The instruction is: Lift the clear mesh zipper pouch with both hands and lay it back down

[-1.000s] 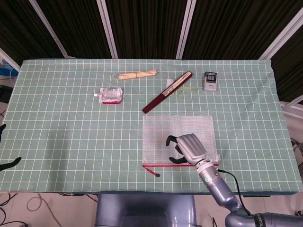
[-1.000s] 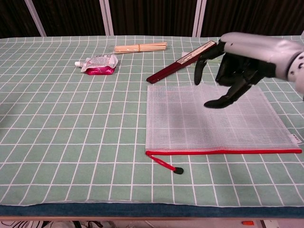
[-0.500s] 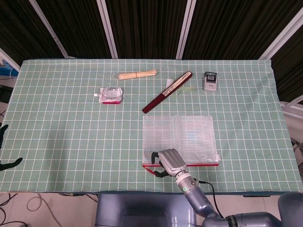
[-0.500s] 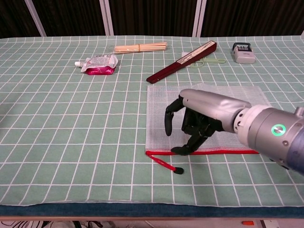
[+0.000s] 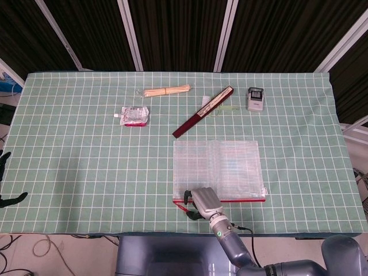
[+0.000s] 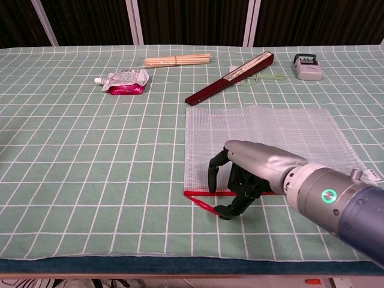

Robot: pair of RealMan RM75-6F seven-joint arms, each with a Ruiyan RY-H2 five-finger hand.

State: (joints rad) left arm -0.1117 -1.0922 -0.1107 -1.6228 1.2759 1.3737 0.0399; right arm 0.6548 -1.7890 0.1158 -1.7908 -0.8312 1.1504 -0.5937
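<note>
The clear mesh zipper pouch [image 5: 218,167] [image 6: 270,135] lies flat on the green checked cloth, right of centre, with its red zipper along the near edge. My right hand [image 5: 202,202] [image 6: 247,175] sits over the pouch's near left corner with its fingers curled down and spread. The thumb tip is by the red zipper pull [image 6: 210,207], and nothing is gripped. My left hand [image 5: 7,178] shows only as dark fingertips at the far left edge of the head view. They are spread apart, off the table and far from the pouch.
At the back lie a bundle of bamboo sticks [image 5: 167,91], a pink sachet [image 5: 133,116], a dark red folded fan [image 5: 203,111] just behind the pouch, and a small grey stamp [image 5: 255,99]. The table's front edge [image 6: 180,264] runs just below my right hand.
My right hand has moved from above the middle of the pouch to its near left corner and dropped lower. The pouch and my left hand have not moved.
</note>
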